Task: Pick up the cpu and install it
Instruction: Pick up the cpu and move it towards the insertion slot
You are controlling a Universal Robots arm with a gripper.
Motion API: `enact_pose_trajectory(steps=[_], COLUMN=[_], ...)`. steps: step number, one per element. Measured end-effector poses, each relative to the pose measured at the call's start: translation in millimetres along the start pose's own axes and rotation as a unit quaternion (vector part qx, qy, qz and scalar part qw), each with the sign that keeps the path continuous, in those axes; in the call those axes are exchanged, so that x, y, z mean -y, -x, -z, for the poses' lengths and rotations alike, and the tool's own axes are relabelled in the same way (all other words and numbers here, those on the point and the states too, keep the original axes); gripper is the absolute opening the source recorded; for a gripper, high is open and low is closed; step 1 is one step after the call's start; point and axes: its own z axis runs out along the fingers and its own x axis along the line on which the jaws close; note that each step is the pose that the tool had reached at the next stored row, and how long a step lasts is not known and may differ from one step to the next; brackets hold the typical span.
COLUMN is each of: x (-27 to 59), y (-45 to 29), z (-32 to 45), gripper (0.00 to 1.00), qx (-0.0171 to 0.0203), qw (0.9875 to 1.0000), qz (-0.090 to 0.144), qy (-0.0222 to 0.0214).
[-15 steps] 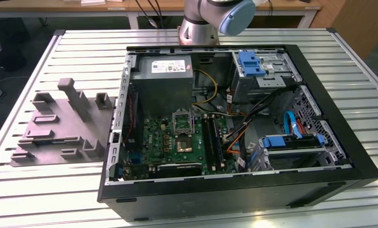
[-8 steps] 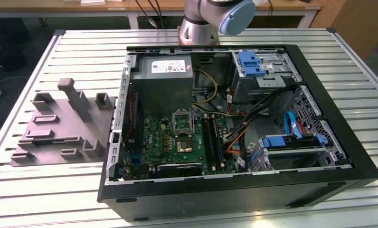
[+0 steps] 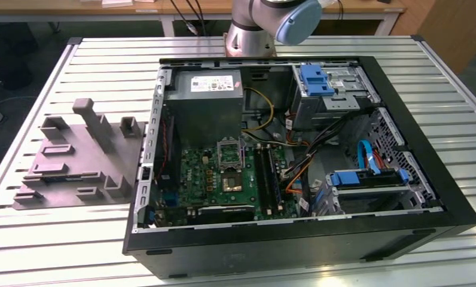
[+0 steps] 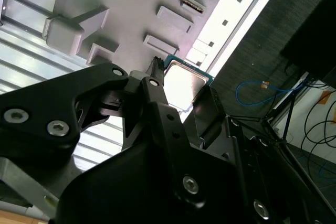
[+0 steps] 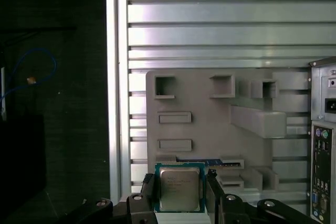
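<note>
Between the two black fingers (image 5: 148, 192) sits the cpu (image 5: 179, 190), gripped on two opposite edges. Its silvery metal top faces the camera in the first wrist view. The fingers are closed to the chip's width and hold nothing else. The second wrist view shows the same grip, with the cpu (image 4: 184, 81) held clear of the surfaces behind it.

Beyond the chip a grey moulded fixture tray (image 5: 210, 124) lies on the slatted aluminium counter (image 5: 210, 19). The tray carries rectangular pockets and raised blocks. One slot near the cpu holds a thin blue-edged board (image 5: 197, 160) seen edge-on; its type cannot be determined. The other pockets are empty.

The exterior view shows an open computer case (image 3: 262, 248) lying on its side on the counter, with the tray just beside it on the exterior view's left. Inside the case are:
- a power supply (image 3: 214, 86)
- a green motherboard (image 3: 214, 179) with a metal-framed socket (image 3: 228, 150)
- drive cages with blue fittings (image 3: 316, 79)
- a tangle of cables (image 3: 302, 161)

The socket's interior is too small to judge. The arm's base joint (image 3: 270, 24) stands behind the case, cut off at the frame edge.
</note>
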Motion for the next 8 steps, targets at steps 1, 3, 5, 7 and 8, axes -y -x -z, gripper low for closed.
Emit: enact_pose_trajectory(steps=[1,3,5,7,8], x=[0.0,0.0,0.0,0.0,0.0], y=[0.0,0.0,0.0,0.0,0.0], z=[0.4,1.2,2.0,2.9,3.3], gripper=[0.47,0.47,0.47,0.47,0.47], qx=[-0.0001,0.0000,0.0000,0.0000,0.0000], qw=[1.0000,1.0000,1.0000,1.0000,1.0000], qz=[0.000,0.000,0.000,0.000,0.000], qy=[0.0000,0.0000,0.0000,0.0000,0.0000])
